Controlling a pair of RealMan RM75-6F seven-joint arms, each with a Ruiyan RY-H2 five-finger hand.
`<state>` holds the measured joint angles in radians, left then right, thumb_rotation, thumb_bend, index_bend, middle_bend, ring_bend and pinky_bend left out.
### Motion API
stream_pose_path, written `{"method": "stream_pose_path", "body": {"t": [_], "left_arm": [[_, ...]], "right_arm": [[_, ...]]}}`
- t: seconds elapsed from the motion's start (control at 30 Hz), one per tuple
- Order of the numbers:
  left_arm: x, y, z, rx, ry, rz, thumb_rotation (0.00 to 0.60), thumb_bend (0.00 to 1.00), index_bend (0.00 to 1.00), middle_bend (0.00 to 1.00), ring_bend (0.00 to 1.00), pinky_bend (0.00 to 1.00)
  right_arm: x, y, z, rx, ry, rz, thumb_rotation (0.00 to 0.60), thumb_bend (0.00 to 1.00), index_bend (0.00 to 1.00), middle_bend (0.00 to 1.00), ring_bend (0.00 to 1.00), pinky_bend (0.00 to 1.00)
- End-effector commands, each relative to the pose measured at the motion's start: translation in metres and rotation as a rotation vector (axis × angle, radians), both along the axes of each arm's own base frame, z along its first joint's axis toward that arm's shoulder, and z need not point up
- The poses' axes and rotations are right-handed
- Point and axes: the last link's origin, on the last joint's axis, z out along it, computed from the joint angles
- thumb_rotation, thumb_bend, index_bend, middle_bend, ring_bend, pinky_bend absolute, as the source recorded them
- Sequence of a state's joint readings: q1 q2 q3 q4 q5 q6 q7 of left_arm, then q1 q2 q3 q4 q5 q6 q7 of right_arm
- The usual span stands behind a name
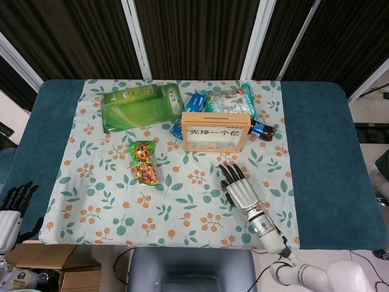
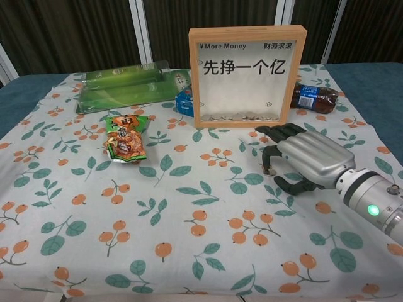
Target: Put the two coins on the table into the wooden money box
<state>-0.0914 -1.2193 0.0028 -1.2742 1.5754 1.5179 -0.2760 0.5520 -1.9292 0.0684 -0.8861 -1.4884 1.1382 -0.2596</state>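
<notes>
The right hand (image 2: 302, 162), at the right of the frame, was closing on a small coin (image 2: 271, 170) with curled fingers, and a weak pinch could have dropped it before the money box (image 2: 247, 75).

Green box (image 1: 138, 106) at the back left, orange-green snack packet (image 1: 143, 162) mid-cloth, cola bottle (image 2: 313, 97) — lying down — floral tablecloth (image 1: 109, 201)

Money box (image 2: 247, 74) behind right hand (image 2: 303, 161)
</notes>
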Motion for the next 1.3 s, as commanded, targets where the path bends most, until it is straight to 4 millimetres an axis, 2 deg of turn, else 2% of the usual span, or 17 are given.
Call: {"method": "stream_pose_path", "body": {"t": [0.03,1.0,1.17,1.3], "left_arm": [[0.0001,-0.0001,-0.0001,0.0,-0.001,-0.002,0.6,0.38,0.0,0.0,0.0,0.05],[-0.0016,0.0021,-0.001,0.003,-0.012,-0.004,0.6,0.38,0.0,0.0,0.0,0.05],[-0.0019,0.0022,-0.0015,0.003,-0.012,-0.006,0.6,0.38,0.0,0.0,0.0,0.05],[-0.0015,0.0023,-0.001,0.004,-0.014,-0.008,0.6,0.38,0.0,0.0,0.0,0.05]], "right_arm": [[0.0014,-0.0007,-0.0005,0.001,-0.002,-0.001,0.6,0.41,0.56,0.06,0.0,0.0],[0.0058,-0.004,0.0001,-0.025,0.007,0.024,0.6,0.47,0.67,0.1,0.0,0.0],[0.0055,-0.0038,0.0001,-0.029,0.009,0.029,0.6,0.47,0.67,0.1,0.0,0.0],[0.0053,-0.0036,0.0003,-0.027,0.011,0.033,0.6,0.47,0.6,0.1,0.0,0.0]]}}
